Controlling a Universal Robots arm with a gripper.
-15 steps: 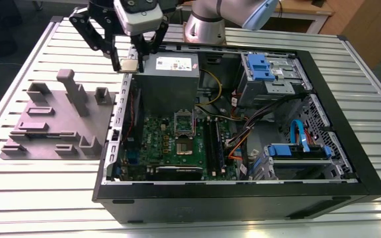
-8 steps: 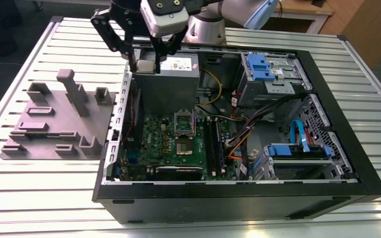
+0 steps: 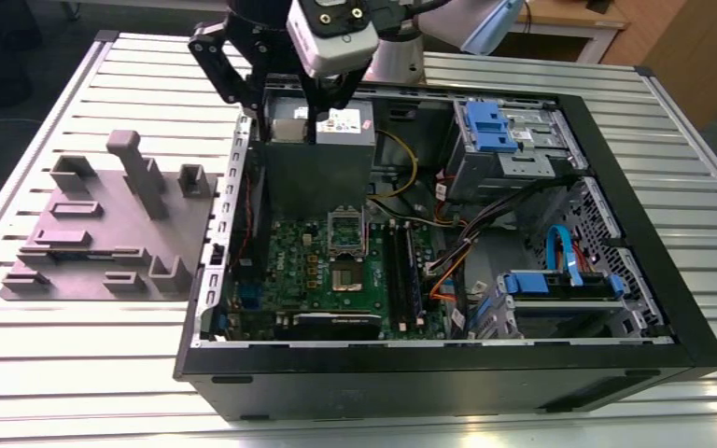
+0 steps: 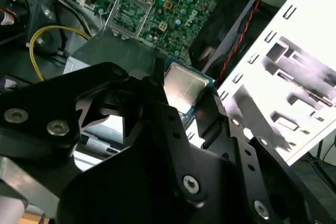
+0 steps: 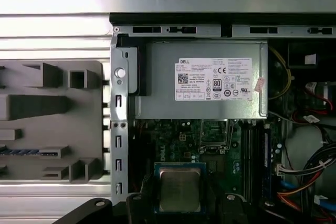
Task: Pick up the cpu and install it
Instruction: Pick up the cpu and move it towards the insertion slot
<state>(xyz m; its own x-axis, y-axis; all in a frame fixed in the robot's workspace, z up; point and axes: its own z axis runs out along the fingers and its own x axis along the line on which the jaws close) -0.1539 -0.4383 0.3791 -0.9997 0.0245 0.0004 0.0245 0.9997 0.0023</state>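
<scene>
Jaws apparently snug either side of cpu

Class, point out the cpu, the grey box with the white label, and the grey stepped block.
cpu (image 5: 179, 190): first wrist view, centre of its metal top.
grey box (image 5: 212, 80): first wrist view, on its white label.
grey stepped block (image 3: 109, 226): exterior view, on its flat base.

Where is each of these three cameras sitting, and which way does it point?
Exterior view: off the arm, high up, looking down on the open computer case on the table; the arm shows at the top.
First wrist view: on the arm, looking straight down into the case; the gripper holds the cpu.
Second wrist view: on the arm, looking slantwise past the gripper at the cpu and green board.
Both wrist views share the gripped cpu.
</scene>
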